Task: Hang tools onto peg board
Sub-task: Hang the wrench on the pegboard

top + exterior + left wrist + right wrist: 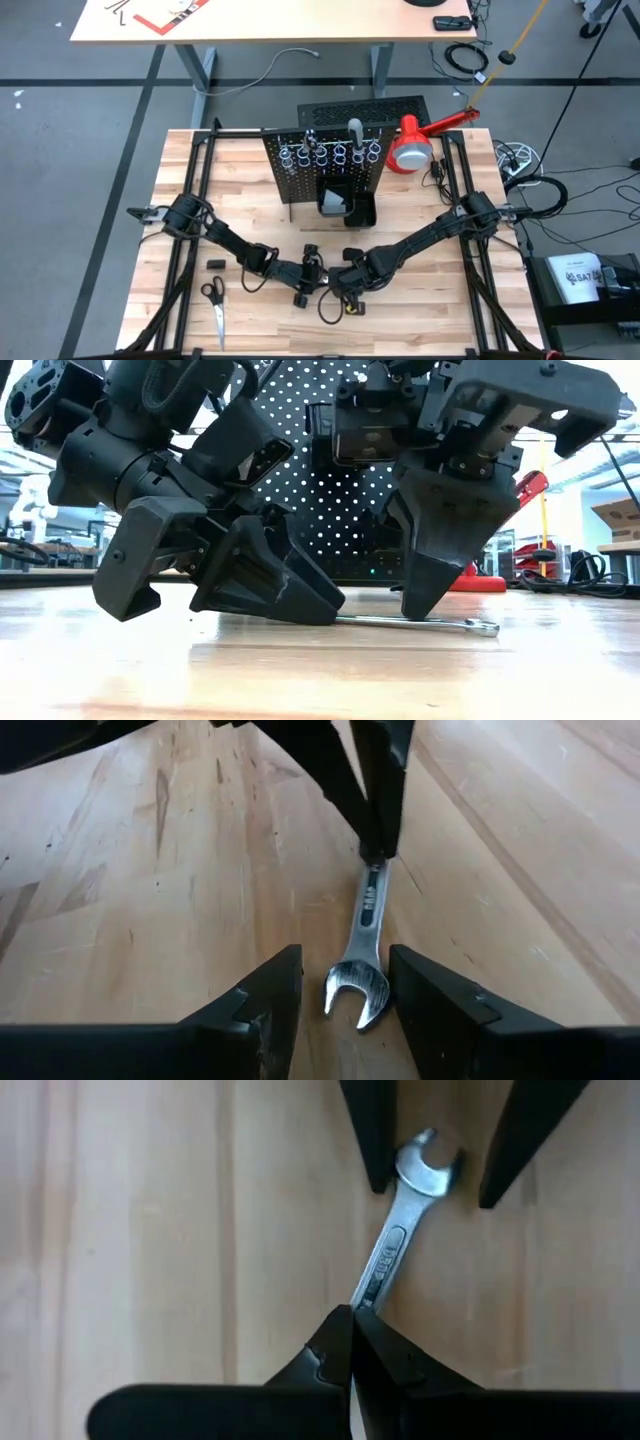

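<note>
A thin silver wrench point(420, 623) lies flat on the wooden table near its front middle. My right gripper point(352, 1320) is shut on the wrench's shaft. My left gripper point(345, 970) is open, with one finger on either side of the wrench's open-jaw head point(357, 992), and I see a gap on one side only. In the high view the two grippers meet tip to tip, left point(310, 283) and right point(337, 283). The upright black peg board point(325, 165) with silver rings point(330, 153) and a black bin point(345, 207) stands behind them. My right gripper pinches the wrench's shaft point(368, 1292) between its two fingertips, away from the open-jaw head. The fingers come down on it from above, slanting from the table's right. The wrench lies on the table, and its other end point(485, 628) sticks out beyond the fingers.
Scissors point(215, 305) and a small black piece point(215, 264) lie at the near left. A red and white tool point(412, 150) stands beside the peg board's right. A flat black slotted panel point(360, 108) lies behind the board. Black frame rails point(190, 200) run along both table sides.
</note>
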`<action>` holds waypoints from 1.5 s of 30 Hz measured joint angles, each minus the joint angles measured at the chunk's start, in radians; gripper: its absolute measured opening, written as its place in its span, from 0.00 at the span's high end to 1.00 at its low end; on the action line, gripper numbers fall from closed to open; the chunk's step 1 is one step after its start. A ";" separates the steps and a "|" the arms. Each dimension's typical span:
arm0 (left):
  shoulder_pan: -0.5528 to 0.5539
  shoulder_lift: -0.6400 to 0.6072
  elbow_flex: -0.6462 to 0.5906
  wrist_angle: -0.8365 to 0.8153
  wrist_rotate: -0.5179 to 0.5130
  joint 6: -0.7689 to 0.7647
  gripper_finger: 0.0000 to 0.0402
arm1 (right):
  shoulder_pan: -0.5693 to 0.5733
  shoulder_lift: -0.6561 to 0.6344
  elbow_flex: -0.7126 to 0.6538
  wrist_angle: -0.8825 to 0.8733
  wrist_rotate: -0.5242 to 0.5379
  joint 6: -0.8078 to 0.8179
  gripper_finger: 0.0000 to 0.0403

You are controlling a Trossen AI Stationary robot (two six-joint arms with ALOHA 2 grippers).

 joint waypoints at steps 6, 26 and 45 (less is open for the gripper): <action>0.007 0.001 0.000 0.001 0.028 0.003 0.76 | 0.000 0.000 0.000 0.027 -0.032 -0.016 1.00; 0.031 0.002 0.001 -0.001 0.075 -0.055 0.99 | 0.030 -0.009 0.001 0.061 0.102 -0.113 0.94; 0.082 0.003 0.011 0.037 0.150 -0.334 1.00 | 0.048 -0.010 0.002 -0.088 0.188 0.082 0.64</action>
